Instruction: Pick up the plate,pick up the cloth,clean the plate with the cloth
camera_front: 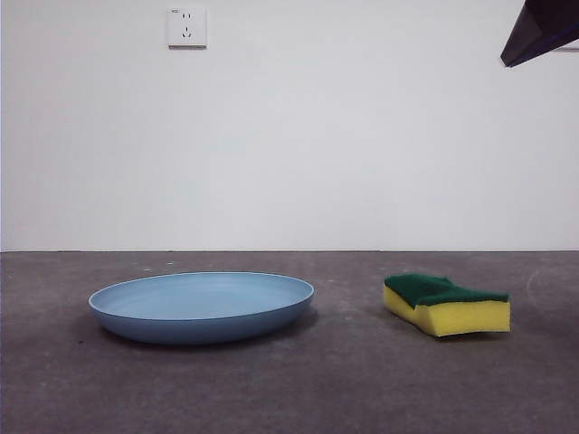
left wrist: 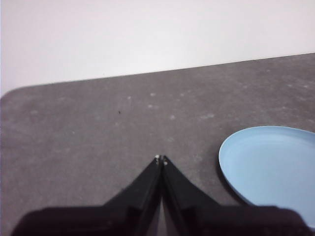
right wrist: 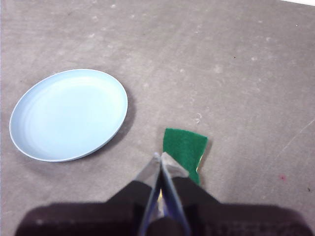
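The light-blue plate (camera_front: 201, 306) lies flat on the grey table, left of centre. It also shows in the left wrist view (left wrist: 273, 169) and the right wrist view (right wrist: 69, 114). The cloth is a yellow sponge with a green top (camera_front: 446, 304), lying right of the plate and apart from it. In the right wrist view the sponge (right wrist: 185, 147) lies just beyond my right gripper (right wrist: 161, 157), which is shut, empty and above the table. My left gripper (left wrist: 161, 159) is shut and empty, above bare table beside the plate.
A white wall stands behind the table, with a socket (camera_front: 186, 27) high on it. A dark arm tip (camera_front: 541, 29) shows at the top right corner of the front view. The table's far edge meets the wall (left wrist: 157, 71).
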